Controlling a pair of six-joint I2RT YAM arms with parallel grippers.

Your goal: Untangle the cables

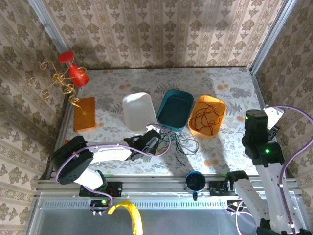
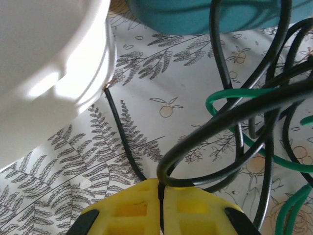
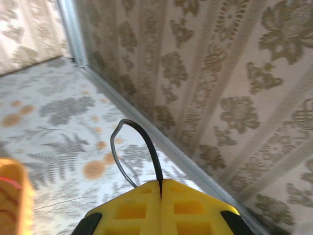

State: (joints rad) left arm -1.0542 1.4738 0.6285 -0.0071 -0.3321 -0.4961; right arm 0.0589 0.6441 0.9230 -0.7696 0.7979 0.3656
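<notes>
Left gripper (image 2: 161,196) is clamped shut on a thin black cable (image 2: 244,110) of the black-and-green wire tangle (image 1: 178,142) beside the teal plastic bin (image 1: 168,122), while your right gripper (image 3: 161,188) pinches a black wire loop (image 3: 132,122).

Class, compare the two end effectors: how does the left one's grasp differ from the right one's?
The left end effector pinches a black cable tangled with green cable and others; the right end effector pinches one lone black loop. The left sits beside the white bin; the right sits near the wall. Both are shut, with yellow fingers.
</notes>
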